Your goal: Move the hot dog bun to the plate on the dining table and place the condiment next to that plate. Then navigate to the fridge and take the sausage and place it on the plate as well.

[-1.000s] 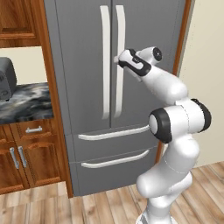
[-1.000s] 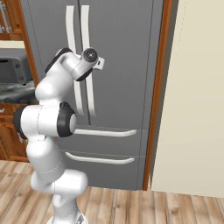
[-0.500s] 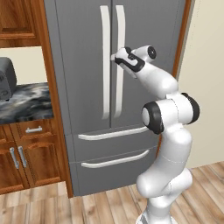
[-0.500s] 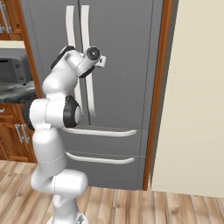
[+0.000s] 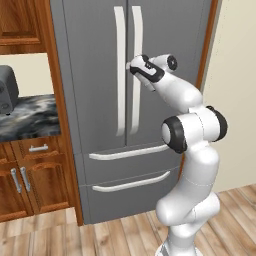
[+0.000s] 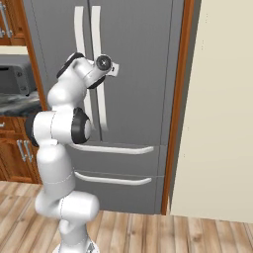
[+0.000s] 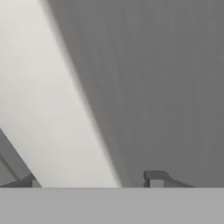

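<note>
The grey steel fridge (image 5: 165, 45) (image 6: 143, 74) stands shut in front of me, with two long pale bar handles side by side. My gripper (image 5: 131, 66) is raised to upper-door height and pressed up to the right door's handle (image 5: 136, 100) (image 6: 101, 113). In the hand view the pale handle (image 7: 52, 109) runs slantwise between the two dark fingertips (image 7: 155, 177). The gripper (image 7: 94, 179) straddles it, with a gap still showing on one side. The bun, plate, dining table, condiment and sausage are out of view.
Left of the fridge is a marbled counter (image 5: 30, 117) over brown wooden drawers, with a grey appliance (image 6: 15, 79) on it. A beige wall panel (image 6: 222, 123) flanks the fridge's right side. Two fridge drawers (image 5: 130, 182) sit below the doors, above the wood floor.
The arm has stretched forward and the hand has come up against the right door handle. The jaws have narrowed around it.
</note>
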### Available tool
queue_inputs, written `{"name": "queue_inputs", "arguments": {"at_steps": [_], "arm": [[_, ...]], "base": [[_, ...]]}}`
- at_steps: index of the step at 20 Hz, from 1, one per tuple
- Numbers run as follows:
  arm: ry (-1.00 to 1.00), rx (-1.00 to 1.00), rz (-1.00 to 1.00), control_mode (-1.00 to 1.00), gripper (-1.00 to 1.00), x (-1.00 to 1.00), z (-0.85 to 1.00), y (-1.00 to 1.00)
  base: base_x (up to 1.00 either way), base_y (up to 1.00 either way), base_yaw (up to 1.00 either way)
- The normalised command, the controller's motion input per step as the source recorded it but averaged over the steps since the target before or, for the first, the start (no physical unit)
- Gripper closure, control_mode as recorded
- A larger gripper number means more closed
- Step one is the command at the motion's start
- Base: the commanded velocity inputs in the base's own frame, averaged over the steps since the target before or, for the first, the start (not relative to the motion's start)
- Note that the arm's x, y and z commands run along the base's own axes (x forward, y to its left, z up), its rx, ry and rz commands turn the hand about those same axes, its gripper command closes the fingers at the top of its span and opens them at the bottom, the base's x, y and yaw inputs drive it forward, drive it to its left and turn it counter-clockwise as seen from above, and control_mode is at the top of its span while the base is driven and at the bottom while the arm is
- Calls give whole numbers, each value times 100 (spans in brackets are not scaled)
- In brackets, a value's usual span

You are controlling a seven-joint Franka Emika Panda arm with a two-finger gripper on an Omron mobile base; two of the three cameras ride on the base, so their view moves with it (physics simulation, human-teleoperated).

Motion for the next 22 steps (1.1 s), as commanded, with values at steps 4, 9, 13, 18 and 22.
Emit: {"name": "queue_inputs", "arguments": {"at_steps": [4, 9, 13, 18, 22], "arm": [[5, -2, 0, -100, 100, -7, 34, -10], [5, -5, 0, -100, 100, -41, 40, -51], [0, -2, 0, -100, 100, -60, 14, -76], [0, 0, 0, -100, 100, -62, 11, -92], [0, 0, 0, -100, 100, -52, 19, -97]], "base": [[0, 0, 0], [0, 0, 0], [0, 0, 0], [0, 0, 0], [0, 0, 0]]}}
